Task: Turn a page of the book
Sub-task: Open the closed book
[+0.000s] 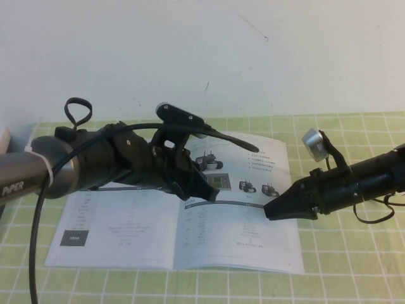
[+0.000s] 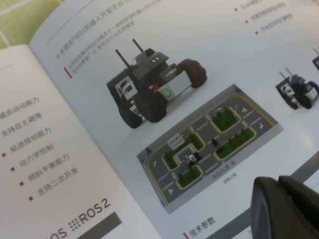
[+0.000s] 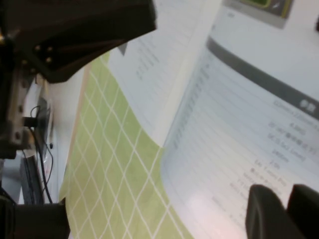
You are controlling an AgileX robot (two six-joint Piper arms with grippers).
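The book lies open and flat on the green checked mat. Its right-hand page is printed with black wheeled robots, a green board picture and text tables. My left gripper reaches over the spine and hovers above this page, just below the board picture. In the left wrist view it is shut with nothing held. My right gripper points left with its tips near the right edge of the same page. The right gripper stands open by a narrow gap over the text rows.
A white wall rises behind the mat. A pale object shows at the far left edge. The left arm's black cable hangs down over the mat at the front left.
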